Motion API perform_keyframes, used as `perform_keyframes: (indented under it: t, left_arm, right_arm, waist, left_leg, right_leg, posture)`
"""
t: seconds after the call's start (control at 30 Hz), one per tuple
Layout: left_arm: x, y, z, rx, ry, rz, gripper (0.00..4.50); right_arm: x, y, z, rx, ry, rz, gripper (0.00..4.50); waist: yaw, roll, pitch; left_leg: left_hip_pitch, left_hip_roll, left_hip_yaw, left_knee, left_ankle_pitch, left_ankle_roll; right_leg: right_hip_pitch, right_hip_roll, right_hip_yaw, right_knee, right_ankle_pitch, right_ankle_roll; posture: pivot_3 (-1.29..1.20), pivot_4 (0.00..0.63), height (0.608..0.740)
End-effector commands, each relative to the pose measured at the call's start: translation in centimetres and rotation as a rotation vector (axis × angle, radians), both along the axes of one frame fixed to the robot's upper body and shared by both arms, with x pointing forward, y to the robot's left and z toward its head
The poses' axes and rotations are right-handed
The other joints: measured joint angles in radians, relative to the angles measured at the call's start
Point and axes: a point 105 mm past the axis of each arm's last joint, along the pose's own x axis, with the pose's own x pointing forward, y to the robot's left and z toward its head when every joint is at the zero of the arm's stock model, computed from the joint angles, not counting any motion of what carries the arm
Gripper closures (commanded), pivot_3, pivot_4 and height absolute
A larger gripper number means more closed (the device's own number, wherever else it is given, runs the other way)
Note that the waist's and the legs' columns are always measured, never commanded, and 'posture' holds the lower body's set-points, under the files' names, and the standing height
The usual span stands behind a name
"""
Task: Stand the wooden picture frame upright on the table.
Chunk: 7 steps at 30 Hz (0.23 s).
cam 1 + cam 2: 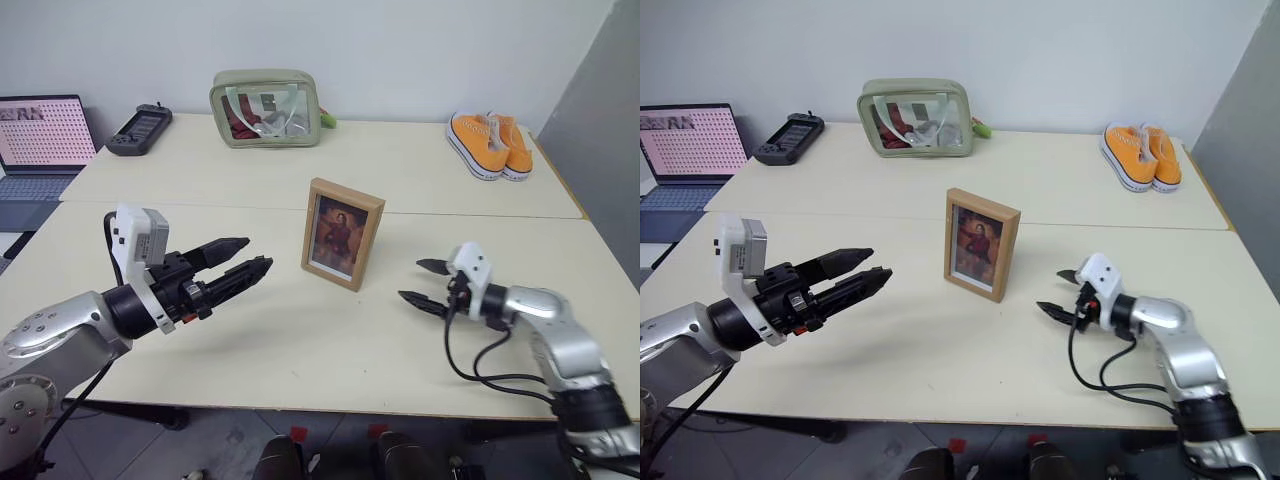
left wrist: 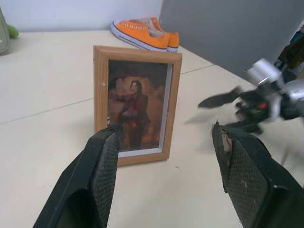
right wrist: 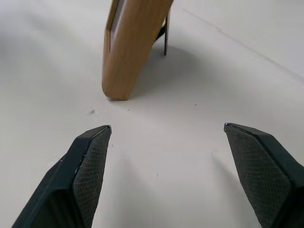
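Note:
The wooden picture frame (image 1: 342,233) stands upright on the table (image 1: 300,340), near its middle, portrait side toward me. Seen edge-on in the right wrist view, the frame (image 3: 130,47) leans back on its dark easel stand (image 3: 165,35). My left gripper (image 1: 240,262) hovers open to the frame's left, pointing at it and apart from it. My right gripper (image 1: 425,283) hangs open to the frame's right, a short way off, holding nothing. The left wrist view shows the frame (image 2: 137,103) between my own fingers (image 2: 102,175), with the right gripper (image 2: 223,111) beyond.
At the back of the table sit a green pouch (image 1: 265,107), a black handheld console (image 1: 139,129) and orange sneakers (image 1: 490,143). A laptop (image 1: 40,150) stands at the far left. A seam (image 1: 200,203) crosses the tabletop behind the frame.

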Motion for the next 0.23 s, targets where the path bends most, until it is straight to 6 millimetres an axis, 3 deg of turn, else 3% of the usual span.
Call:
perform_keyframes:
  t: [0.03,0.13,0.23]
  left_arm:
    - [0.2,0.0,1.0,-0.001,-0.047,-0.012,1.27]
    - [0.5,0.0,1.6,-0.011,-0.053,-0.024,1.27]
    - [1.1,0.0,2.0,-0.022,-0.065,-0.021,1.27]
  right_arm:
    - [-1.5,0.6,4.7,0.053,-0.108,-0.003,0.49]
    - [-2.1,1.0,5.9,0.075,-0.133,-0.015,0.49]
    - [-2.3,1.3,5.7,0.107,-0.104,-0.027,0.49]
  waist:
    - [0.000,-0.001,0.000]
    - [0.002,-0.001,0.000]
    - [0.003,-0.001,0.000]
  left_leg:
    - [0.000,0.000,0.000,0.000,0.000,0.000]
    - [0.000,0.000,0.000,-0.001,0.000,0.000]
    - [-0.001,0.000,0.000,-0.002,0.000,0.000]
  right_leg:
    - [0.000,0.000,0.000,0.000,-0.001,0.001]
    - [0.001,0.000,-0.001,-0.003,-0.001,0.001]
    - [0.001,0.000,0.000,-0.005,0.000,0.002]
  posture:
    - [0.00,0.150,0.740]
    - [0.00,0.150,0.740]
    - [0.00,0.150,0.740]
